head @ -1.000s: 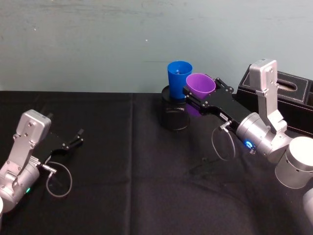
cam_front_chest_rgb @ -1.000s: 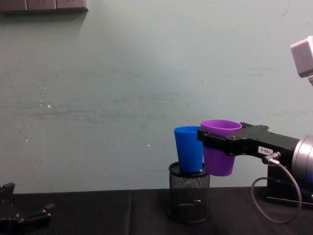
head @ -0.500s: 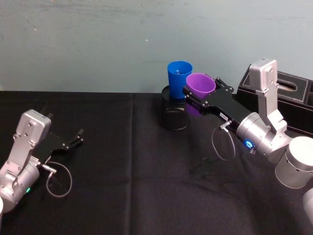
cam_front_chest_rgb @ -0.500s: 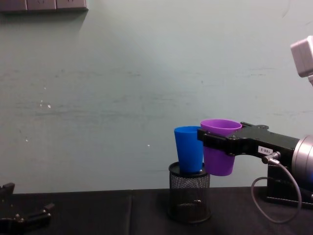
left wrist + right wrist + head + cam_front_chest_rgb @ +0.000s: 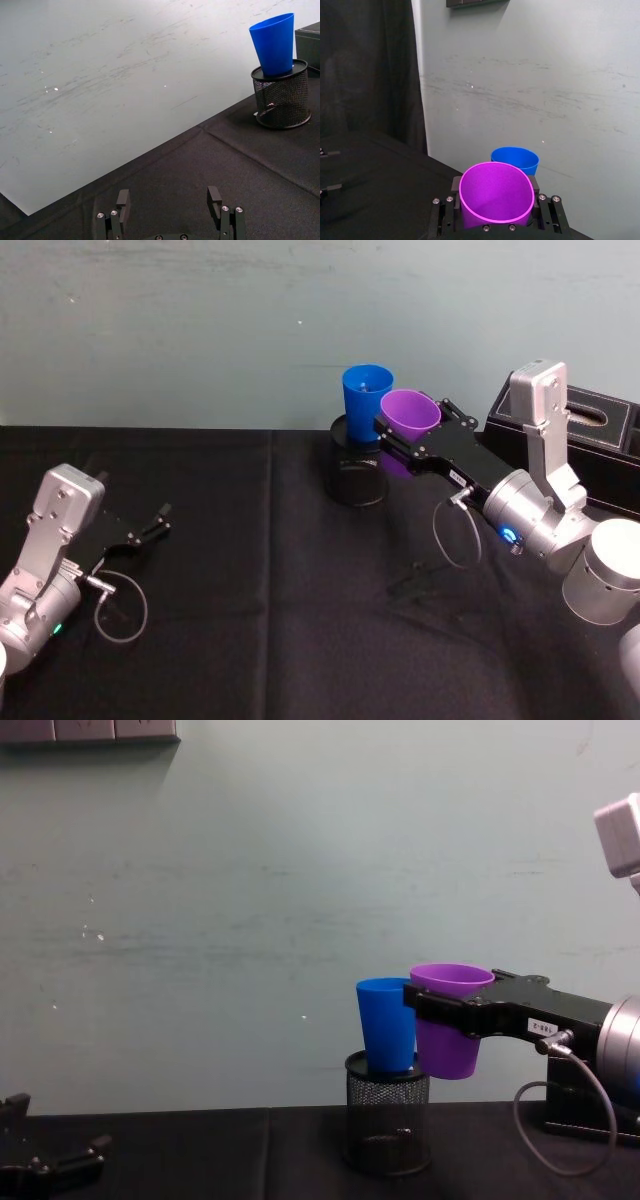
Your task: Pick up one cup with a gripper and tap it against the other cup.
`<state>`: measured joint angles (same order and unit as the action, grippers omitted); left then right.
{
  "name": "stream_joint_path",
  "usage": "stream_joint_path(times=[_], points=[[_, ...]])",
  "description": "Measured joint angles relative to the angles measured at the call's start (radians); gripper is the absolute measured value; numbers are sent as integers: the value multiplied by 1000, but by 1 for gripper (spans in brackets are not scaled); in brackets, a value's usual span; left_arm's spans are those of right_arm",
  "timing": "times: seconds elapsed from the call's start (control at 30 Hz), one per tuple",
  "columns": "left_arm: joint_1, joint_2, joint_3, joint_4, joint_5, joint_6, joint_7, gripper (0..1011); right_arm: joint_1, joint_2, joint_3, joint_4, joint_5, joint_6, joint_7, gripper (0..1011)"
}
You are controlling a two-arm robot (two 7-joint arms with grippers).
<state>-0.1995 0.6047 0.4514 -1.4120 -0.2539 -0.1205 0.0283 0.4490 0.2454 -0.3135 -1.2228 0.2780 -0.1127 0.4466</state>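
Since the purple cup (image 5: 496, 192) looks light, thin and slick, I judge the right end effector (image 5: 440, 1013), clamped just under its rim, well placed.

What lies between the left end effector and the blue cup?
Bare black tablecloth, per the head view. The right end effector holds the purple cup beside the blue cup.

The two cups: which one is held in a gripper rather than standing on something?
The purple cup, clamped in the right gripper. The blue cup stands on the mesh pen holder; the left gripper idles.
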Motion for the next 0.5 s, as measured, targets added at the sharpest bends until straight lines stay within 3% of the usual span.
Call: stream_joint_path(times=[0.3, 0.5], points=[[0, 0, 0, 0, 0, 0, 0, 1011, 0, 0, 0, 0, 0, 0, 0, 757], [0, 0, 0, 0, 0, 0, 0, 1011, -9, 18, -1, -25, 23, 28, 5, 757]])
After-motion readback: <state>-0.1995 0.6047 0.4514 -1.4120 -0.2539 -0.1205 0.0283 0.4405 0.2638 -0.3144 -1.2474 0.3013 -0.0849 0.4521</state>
